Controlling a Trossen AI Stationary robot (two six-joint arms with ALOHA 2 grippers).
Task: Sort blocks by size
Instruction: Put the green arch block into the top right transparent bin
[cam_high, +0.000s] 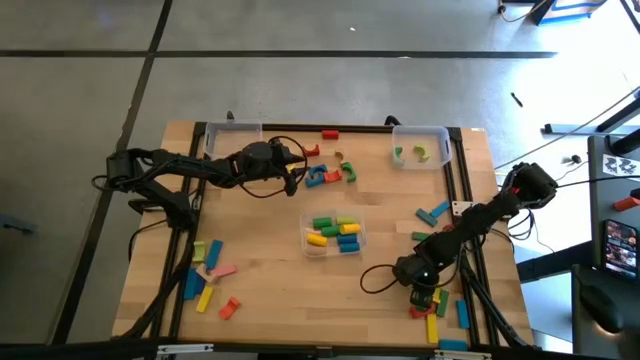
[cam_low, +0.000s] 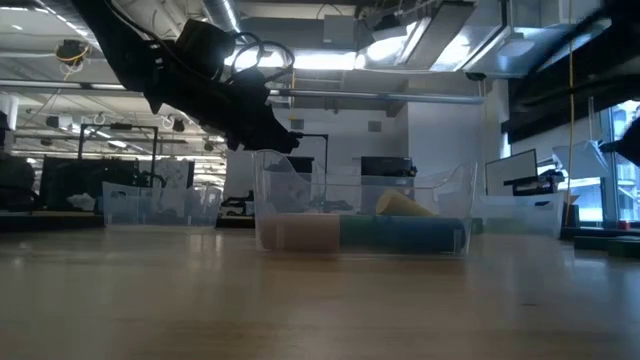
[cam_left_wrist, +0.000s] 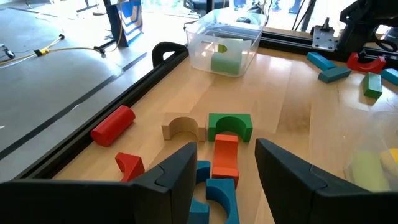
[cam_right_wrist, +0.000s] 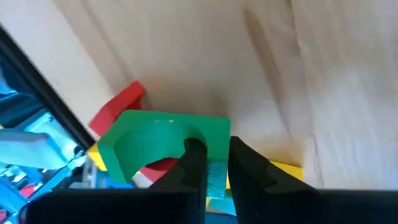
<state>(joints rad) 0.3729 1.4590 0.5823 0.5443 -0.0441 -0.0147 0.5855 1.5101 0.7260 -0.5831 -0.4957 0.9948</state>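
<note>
Blocks lie in groups on the wooden table (cam_high: 270, 300). My right gripper (cam_high: 425, 296) is at the near right, pointing steeply down, shut on a green arch (cam_right_wrist: 158, 140) that sits over a red block (cam_right_wrist: 118, 106) and a yellow one (cam_right_wrist: 287, 169). My left gripper (cam_left_wrist: 227, 152) hovers open at the far left above a cluster: a green arch (cam_left_wrist: 230, 126), an orange block (cam_left_wrist: 226, 155), blue arches (cam_left_wrist: 217, 193), a plain wooden arch (cam_left_wrist: 183, 129) and a red cylinder (cam_left_wrist: 113, 125). It touches none of them. My right gripper pinches one leg of the green arch (cam_right_wrist: 214, 132) between its two fingers (cam_right_wrist: 194, 163), coming from above at a steep slant. The arch lies flat with its opening toward the red block. Whether it rests on the blocks below or is lifted, I cannot tell.
A clear bin (cam_high: 335, 235) with yellow, green and blue blocks stands mid-table. A second bin (cam_high: 420, 150) at the far right holds green pieces, and a third (cam_high: 232, 135) is at the far left. Loose blocks lie near left (cam_high: 210, 275) and mid right (cam_high: 432, 213). Black rails (cam_high: 468, 200) edge the table.
</note>
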